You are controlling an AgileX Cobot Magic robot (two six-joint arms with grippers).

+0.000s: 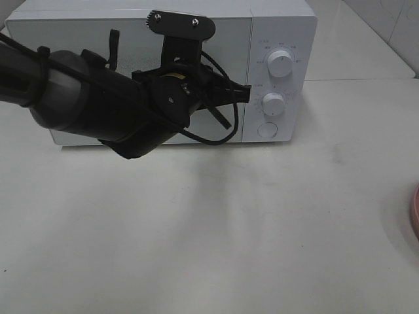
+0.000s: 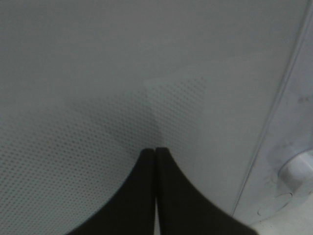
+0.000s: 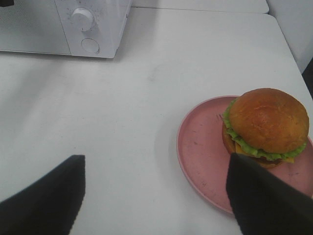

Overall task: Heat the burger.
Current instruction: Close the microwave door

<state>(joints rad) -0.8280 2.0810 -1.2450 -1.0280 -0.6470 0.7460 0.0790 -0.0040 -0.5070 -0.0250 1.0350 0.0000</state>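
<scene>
The right gripper (image 3: 155,196) hangs above the table (image 3: 122,127) with its jaws spread wide and grasping nothing. Just beyond one jaw sits the burger (image 3: 266,125), upright on a pink plate (image 3: 205,156) at the table's right side. It stands toward the plate's outer half, so bare plate lies between it and the middle of the table. It is round and tall, with no long axis to line up on; the jaws would probably need to straddle the bun from the sides.

The right arm is clearly the nearer one. In the high view only a sliver of the plate's rim (image 1: 415,212) shows at the right edge, close to the table's border, so room on that side looks tight. Toward the middle the table lies open.

Farther back stands the microwave (image 1: 281,26), its door (image 1: 131,39) closed. The left gripper (image 2: 155,191) is clenched, jaws pressed together and empty, its tip close against the dotted door near the seam beside the knobs (image 1: 280,63). The door likely has to open before the burger can go in.
</scene>
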